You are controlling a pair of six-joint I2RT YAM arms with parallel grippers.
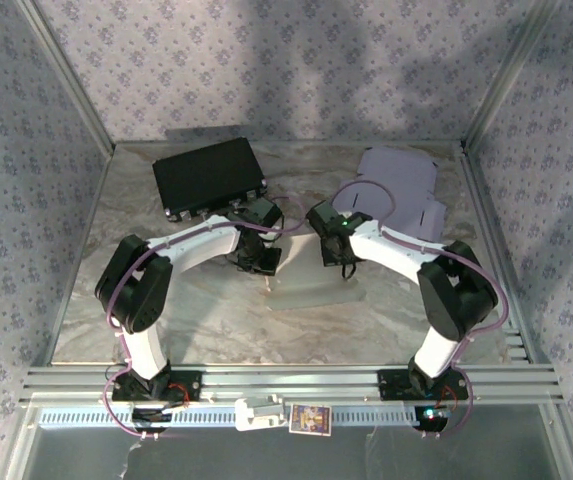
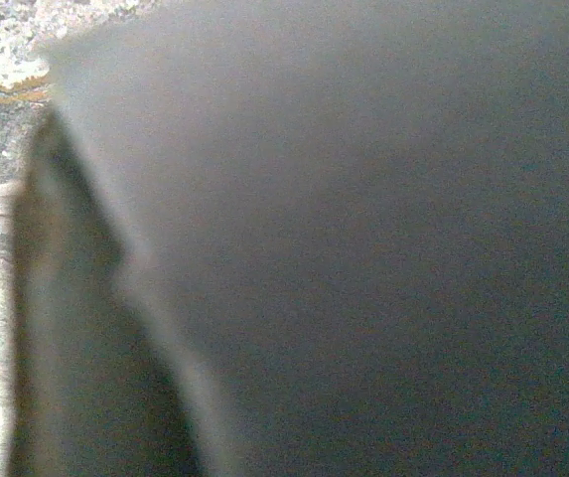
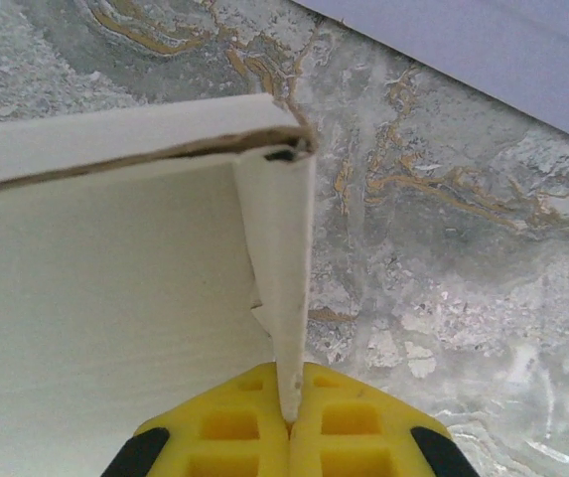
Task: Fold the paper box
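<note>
Your left wrist view is blurred by a grey surface (image 2: 363, 248) pressed close, so you cannot tell how the left gripper (image 1: 256, 262) holds its jaws. Both arms bend inward over the table's (image 1: 166, 325) middle, where the paper box (image 1: 306, 292) lies. Your right gripper (image 3: 289, 393) pinches the box's upright white flap (image 3: 279, 258).

1. Left claw (image 1: 263, 268): from above, the fingertips are hidden beneath its own wrist, so the jaw state cannot be told.
2. Grey surface (image 2: 363, 248): close ahead of that claw, wholly blurred, identity untellable.
3. Dark wedge (image 2: 66, 358): left of the grey surface, blurred, cut by the bottom edge.
4. Right claw (image 3: 289, 422): 2 yellow pads (image 3: 229, 427) cut by the bottom edge.
5. Paper box (image 3: 115, 298): left of that claw, running off the left edge.
6. Lavender sheet (image 3: 483, 50): ahead of that claw, cut at the top corner.
</note>
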